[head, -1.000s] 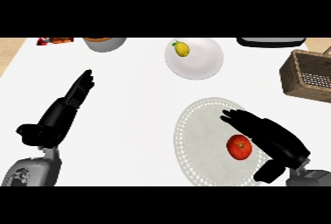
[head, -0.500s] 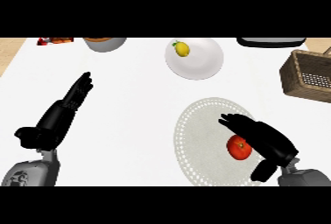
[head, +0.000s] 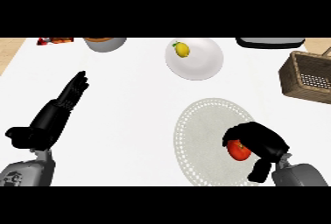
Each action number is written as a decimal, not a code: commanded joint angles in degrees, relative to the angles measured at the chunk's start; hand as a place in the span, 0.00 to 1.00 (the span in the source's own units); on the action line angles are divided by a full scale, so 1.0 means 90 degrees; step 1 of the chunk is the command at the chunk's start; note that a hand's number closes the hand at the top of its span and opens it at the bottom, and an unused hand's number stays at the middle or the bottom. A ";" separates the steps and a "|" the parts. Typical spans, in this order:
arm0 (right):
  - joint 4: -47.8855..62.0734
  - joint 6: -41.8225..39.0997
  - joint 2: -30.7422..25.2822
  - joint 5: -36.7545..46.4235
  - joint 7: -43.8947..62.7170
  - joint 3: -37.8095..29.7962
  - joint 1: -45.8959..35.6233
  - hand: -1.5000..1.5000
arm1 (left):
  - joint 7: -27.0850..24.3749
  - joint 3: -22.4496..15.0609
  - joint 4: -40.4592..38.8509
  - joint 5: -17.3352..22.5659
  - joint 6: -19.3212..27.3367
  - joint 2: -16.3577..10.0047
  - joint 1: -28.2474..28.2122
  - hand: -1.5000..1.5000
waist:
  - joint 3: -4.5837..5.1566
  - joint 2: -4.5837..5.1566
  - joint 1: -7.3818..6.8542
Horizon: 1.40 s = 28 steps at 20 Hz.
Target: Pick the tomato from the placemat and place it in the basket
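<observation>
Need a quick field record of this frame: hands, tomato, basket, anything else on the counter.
right hand: fingers curled round tomato
tomato location: on placemat, right part
left hand: open, resting at left, holds nothing
basket: right edge, apart from placemat
plate: holds lemon
task state: tomato not yet in basket

Red tomato (head: 238, 151), pale dotted placemat (head: 205, 126), brown woven basket (head: 295, 82).

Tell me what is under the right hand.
The tomato lies under the right hand, on the placemat. Its front part shows red; the curled fingers cover the back edge, and the placemat beneath the palm is hidden.
</observation>
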<state>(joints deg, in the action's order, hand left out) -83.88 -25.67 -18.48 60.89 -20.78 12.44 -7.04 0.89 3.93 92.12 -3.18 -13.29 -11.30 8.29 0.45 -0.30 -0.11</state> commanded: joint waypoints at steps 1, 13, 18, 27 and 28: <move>-0.0002 0.0009 0.0044 0.0148 -0.0130 0.0121 0.0198 1.00 | -0.0051 -0.0222 -0.0227 -0.0318 0.0205 0.0251 0.0217 0.50 | -0.0050 0.0033 0.0025; -0.0567 0.0870 0.0268 0.0570 0.0197 -0.0176 0.0452 1.00 | 0.0291 0.0187 0.0195 0.0224 -0.0274 -0.0090 -0.0061 0.50 | -0.0048 0.0006 0.0039; -0.2385 0.0009 0.0149 0.0203 0.1478 -0.1115 0.1348 1.00 | -0.0056 0.0151 -0.0160 -0.0072 0.0072 0.0113 0.0018 0.50 | -0.0034 -0.0013 0.0286; -0.5060 -0.1617 0.1795 -0.2269 0.2662 -0.2040 0.1676 1.00 | 0.0067 0.0210 0.0034 0.0036 -0.0065 0.0001 -0.0004 0.50 | -0.0039 -0.0006 0.0167; -0.5353 -0.1389 0.2003 -0.2694 0.2794 -0.1998 0.1807 1.00 | -0.0027 0.0083 -0.0064 -0.0143 0.0036 0.0103 -0.0160 0.50 | -0.0037 -0.0025 0.0262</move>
<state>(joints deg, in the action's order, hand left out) -124.11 -36.70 -7.07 46.00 -0.48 -3.48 8.67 1.29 5.05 92.29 -3.83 -13.22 -10.72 7.62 0.12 -0.47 1.84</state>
